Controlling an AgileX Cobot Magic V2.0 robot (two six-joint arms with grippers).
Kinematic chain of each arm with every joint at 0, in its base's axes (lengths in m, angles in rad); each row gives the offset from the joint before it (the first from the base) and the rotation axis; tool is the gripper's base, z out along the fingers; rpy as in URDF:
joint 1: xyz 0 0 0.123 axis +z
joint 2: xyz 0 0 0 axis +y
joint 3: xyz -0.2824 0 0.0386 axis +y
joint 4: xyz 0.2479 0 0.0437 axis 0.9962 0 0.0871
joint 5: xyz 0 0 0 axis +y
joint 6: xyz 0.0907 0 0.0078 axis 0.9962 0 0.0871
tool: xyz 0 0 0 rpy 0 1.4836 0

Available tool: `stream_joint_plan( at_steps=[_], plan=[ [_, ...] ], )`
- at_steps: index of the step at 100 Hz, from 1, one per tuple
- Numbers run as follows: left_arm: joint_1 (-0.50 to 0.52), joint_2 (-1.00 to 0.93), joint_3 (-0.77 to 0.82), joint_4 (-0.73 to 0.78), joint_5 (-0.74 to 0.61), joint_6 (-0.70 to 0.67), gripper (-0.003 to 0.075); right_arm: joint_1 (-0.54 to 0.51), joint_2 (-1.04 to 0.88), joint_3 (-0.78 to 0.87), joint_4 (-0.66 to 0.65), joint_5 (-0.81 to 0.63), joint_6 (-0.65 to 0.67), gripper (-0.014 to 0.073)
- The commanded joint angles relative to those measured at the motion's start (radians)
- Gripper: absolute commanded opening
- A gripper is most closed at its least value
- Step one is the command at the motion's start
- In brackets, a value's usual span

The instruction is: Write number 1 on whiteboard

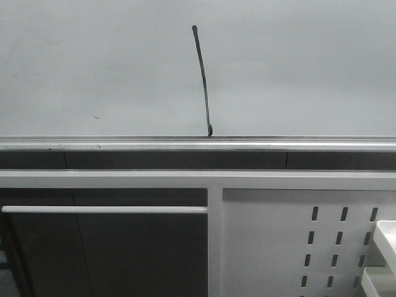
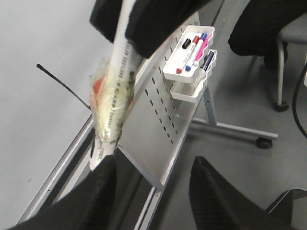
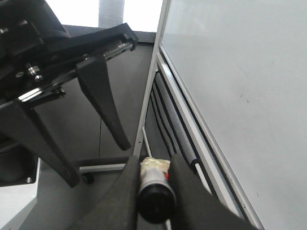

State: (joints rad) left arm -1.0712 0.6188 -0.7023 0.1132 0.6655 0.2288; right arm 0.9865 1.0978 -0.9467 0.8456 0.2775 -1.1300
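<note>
As the board stands from its left edge: we see a small dark speck [image 1: 96, 117] low on the whiteboard [image 1: 309, 62], and we judge it no part of the writing.
Number 1 [image 1: 203, 80]: near the board's middle, a thin black stroke, slightly curved, its foot touching the silver rail [image 1: 124, 146].
Step in hand: we judge the writing done and the pen already off the board.
Next move: we think it calls for bringing the pen to the open left gripper.
Left gripper [image 2: 153, 165]: fingers spread wide, nothing between them.
Right gripper [image 3: 154, 160]: clamped on the taped marker pen [image 3: 154, 191].
Right side: perforated panel [image 1: 272, 247] below the board, a tray [image 2: 189, 52] of spare markers hung on it.
Hidden: we cannot see the pen's tip; neither arm shows in the front view.
</note>
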Motion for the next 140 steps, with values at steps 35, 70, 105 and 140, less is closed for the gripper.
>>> stream_joint_plan(
  at_steps=[35,70,105,140],
  plan=[
    [-0.007,0.006,-0.038,-0.002,-0.055,-0.002,0.0312,-0.006,-0.014,-0.046,0.0,0.127,-0.005,-0.0077],
    [-0.007,0.046,-0.038,-0.062,-0.033,-0.002,0.0311,0.047,-0.014,-0.105,0.002,0.132,-0.01,-0.0077],
    [-0.007,0.065,-0.038,-0.062,-0.077,-0.002,0.0309,0.047,-0.013,-0.103,-0.002,0.17,-0.01,-0.0077],
    [-0.007,0.065,-0.038,-0.088,-0.079,-0.002,0.0099,0.047,-0.013,-0.103,-0.002,0.181,-0.01,-0.0077]
  ],
)
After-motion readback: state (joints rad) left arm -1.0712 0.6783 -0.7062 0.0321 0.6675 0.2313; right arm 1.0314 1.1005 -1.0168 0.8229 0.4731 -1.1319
